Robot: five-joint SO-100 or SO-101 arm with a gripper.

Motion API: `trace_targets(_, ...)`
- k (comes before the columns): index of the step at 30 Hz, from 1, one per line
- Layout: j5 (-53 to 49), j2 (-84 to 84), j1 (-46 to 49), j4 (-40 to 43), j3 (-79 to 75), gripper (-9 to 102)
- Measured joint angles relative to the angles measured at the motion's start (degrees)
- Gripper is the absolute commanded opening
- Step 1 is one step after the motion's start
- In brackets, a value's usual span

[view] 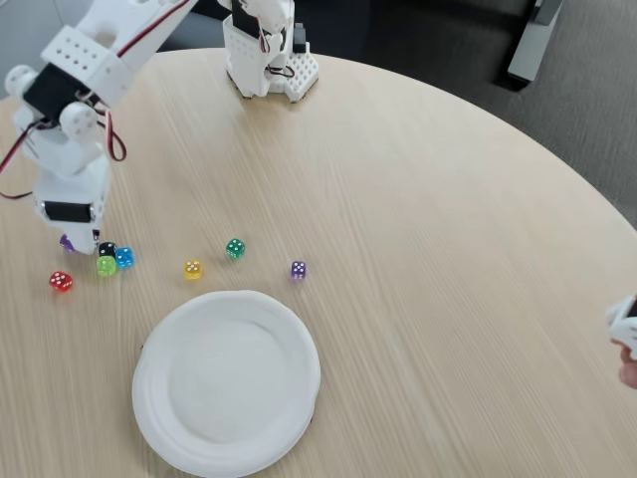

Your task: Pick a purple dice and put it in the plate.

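My white gripper hangs low over the table at the far left, fingers pointing down. A small piece of the purple dice peeks out at the gripper's lower left edge; the rest is hidden by the gripper body. Whether the fingers are closed on it is not visible from here. The large white paper plate lies near the front edge, to the right of and below the gripper, with nothing in it.
Black, blue, lime and red dice cluster beside the gripper. Yellow, green and paler purple dice lie above the plate. The arm's base stands at the back. A hand shows at the right edge.
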Motion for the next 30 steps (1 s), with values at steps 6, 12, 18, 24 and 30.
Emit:
trace_targets(6, 0.35, 5.62, -0.7, 4.31, 0.0, 0)
trace_targets(12, 0.7, 11.87, -0.79, 8.09, 0.0, 0)
trace_targets(18, 0.7, 20.57, -1.76, 11.34, 0.0, 0)
trace_targets(24, 1.32, 26.89, -9.49, 11.51, 0.0, 0)
trace_targets(30, 3.6, 28.04, -18.9, 11.51, 0.0, 0)
